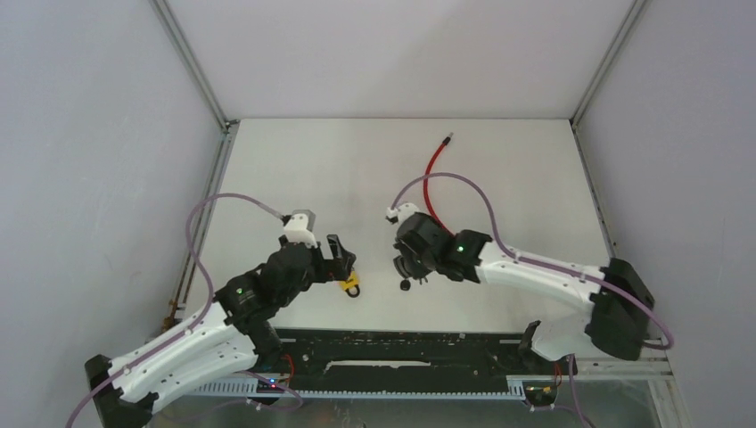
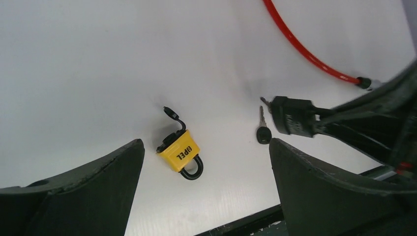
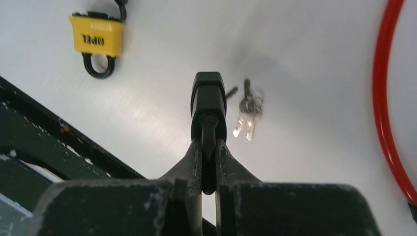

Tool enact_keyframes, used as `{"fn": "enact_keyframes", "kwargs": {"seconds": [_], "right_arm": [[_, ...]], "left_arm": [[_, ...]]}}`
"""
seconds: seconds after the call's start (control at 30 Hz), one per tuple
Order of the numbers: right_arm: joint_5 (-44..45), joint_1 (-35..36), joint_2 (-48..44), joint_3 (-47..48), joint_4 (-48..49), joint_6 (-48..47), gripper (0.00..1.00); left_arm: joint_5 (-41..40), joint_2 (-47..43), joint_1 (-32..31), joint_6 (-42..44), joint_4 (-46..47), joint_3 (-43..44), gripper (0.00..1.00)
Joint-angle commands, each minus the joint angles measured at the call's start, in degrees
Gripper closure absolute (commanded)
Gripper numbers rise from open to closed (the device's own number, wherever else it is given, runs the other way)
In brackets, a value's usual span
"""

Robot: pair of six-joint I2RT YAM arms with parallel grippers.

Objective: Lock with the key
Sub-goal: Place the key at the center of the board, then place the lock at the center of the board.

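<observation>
White tabletop (image 1: 357,160) between plain grey walls. The yellow padlock (image 2: 179,152) lies flat on it just under my left gripper (image 2: 204,147), whose fingers are spread wide and hold nothing. My right gripper (image 3: 209,145) is pinched tight on the loop of a small black lock (image 3: 208,98). The bunch of keys (image 3: 248,115) lies on the table below it. A red cable (image 2: 305,49) lies farther back.

I judge the padlock rigid, dense for its size and smooth-cased, so it may skate on the table. I would clamp the flat faces of the body and keep the keyhole end free. "OPEL" is printed in black on the yellow case. The raised lettering on the black lock is unreadable.
</observation>
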Motion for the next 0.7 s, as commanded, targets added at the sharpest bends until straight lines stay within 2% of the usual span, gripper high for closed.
{"fn": "enact_keyframes", "kwargs": {"seconds": [0.0,0.23,0.37,0.5,0.67], "right_arm": [[-0.4,-1.1,9.4,13.3,5.1,1.5,0.94],[-2.2,-3.0,28.2,29.4,-2.7,3.6,0.82],[-1.8,-3.2,35.2,36.5,-8.4,3.3,0.76],[-2.0,-3.7,39.3,40.8,-11.5,3.4,0.71],[-1.4,-3.9,37.9,40.7,-10.8,3.2,0.69]], "left_arm": [[-4.8,-7.7,0.2,-3.5,-5.0,-2.1,0.00],[-5.6,-13.9,0.2,-3.6,-9.5,-2.9,0.00],[-5.1,-15.6,0.1,-3.5,-10.5,-3.1,0.00],[-4.8,-16.7,0.1,-3.5,-10.1,-3.4,0.00],[-5.4,-17.5,0.2,-3.7,-10.5,-3.5,0.00]]}}
